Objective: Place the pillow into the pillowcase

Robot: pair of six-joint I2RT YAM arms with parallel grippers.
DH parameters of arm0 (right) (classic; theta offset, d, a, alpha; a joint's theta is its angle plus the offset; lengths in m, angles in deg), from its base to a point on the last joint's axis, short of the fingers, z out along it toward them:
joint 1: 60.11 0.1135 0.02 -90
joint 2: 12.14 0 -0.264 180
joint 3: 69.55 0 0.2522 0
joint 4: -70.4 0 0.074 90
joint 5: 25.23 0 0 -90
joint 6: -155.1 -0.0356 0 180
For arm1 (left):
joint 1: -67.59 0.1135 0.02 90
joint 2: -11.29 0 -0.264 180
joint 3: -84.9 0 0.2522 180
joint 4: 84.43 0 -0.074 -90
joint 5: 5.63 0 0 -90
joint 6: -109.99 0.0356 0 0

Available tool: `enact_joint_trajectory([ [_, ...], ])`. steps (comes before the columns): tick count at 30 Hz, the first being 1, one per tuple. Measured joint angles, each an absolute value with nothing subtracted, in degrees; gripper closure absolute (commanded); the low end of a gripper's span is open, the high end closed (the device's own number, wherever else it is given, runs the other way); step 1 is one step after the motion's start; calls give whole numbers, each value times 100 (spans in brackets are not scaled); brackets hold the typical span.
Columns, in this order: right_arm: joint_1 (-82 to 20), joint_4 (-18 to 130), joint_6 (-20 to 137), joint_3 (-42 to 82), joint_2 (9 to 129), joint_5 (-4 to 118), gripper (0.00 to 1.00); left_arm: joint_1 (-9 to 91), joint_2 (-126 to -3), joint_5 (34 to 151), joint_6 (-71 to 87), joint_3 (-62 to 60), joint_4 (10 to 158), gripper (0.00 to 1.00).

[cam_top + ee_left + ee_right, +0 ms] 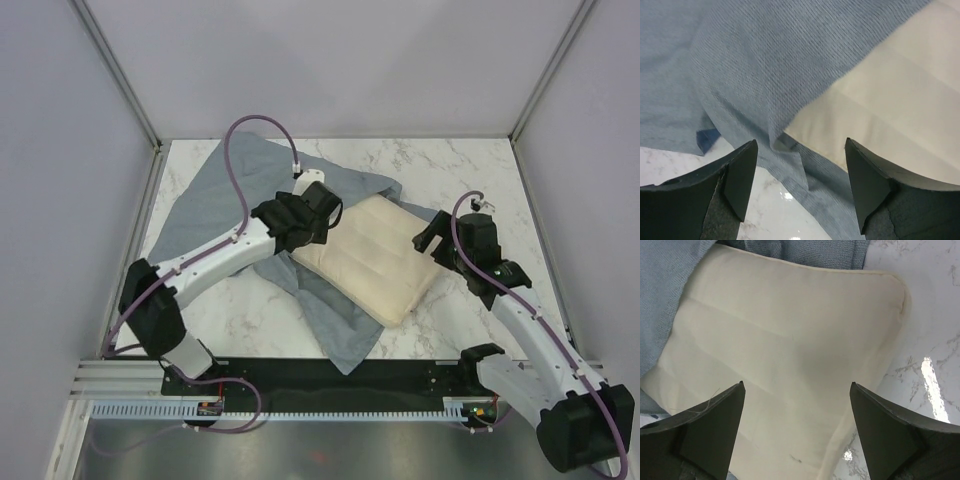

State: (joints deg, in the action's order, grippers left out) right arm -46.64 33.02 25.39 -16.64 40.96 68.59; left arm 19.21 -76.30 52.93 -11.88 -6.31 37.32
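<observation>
Cream quilted fabric marks the pillow [375, 255], which you will find lying diagonally near the middle of the white marble table [470, 170], with its lengthwise channels facing up. It rests mostly on top of the pillowcase [200, 210], not inside it, with only its far left end tucked under the upper layer. The case is spread loosely beneath and beside it with the paler grey-blue side showing. Rumpled folds reach toward the far left corner of the table, and a pointed flap extends toward the near edge. From the left wrist view, note a fold of the case overlapping the pillow's edge, and a small patch of darker blue [705, 137] showing under the fabric beside bare marble. Check the left gripper [800, 145]: its jaws stand apart with nothing between them, above the seam where grey-blue cloth meets cream pillow. In the overhead view, this gripper sits over the pillow's far left end. Check the right gripper [797, 385]: its jaws are likewise spread wide and hold nothing, and are aimed at the pillow surface, with one rounded pillow corner and marble visible beyond. Overhead, you see it just beside the pillow's right end. From these views you can tell that neither gripper's fingers touch the fabric.
</observation>
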Motion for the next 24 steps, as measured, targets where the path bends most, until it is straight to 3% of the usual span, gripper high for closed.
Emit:
enact_joint_trajectory([
  [7, -4675, 3400, 2314, -1972, 4110, 6673, 7, 2157, -8808, 4806, -299, -1273, 3784, 23],
  [11, -4675, 3466, 2284, -2149, 4195, 6579, 7, 2349, -9296, 4959, 197, -1485, 3885, 29],
  [14, -4675, 3566, 2286, -2199, 4265, 6555, 8, 2445, -9488, 5099, 372, -1503, 3909, 40],
  [18, -4677, 3765, 2286, -2306, 4387, 6544, 14, 2515, -9536, 5020, 475, -1520, 3916, 79],
  [21, -4679, 3934, 2275, -2433, 4420, 6544, 22, 2552, -9543, 4817, 534, -1542, 3909, 97],
  [23, -4679, 4025, 2251, -2509, 4420, 6539, 29, 2576, -9543, 4734, 556, -1560, 3907, 98],
  [24, -4685, 4089, 2242, -2555, 4420, 6515, 39, 2583, -9543, 4727, 560, -1577, 3902, 98],
])
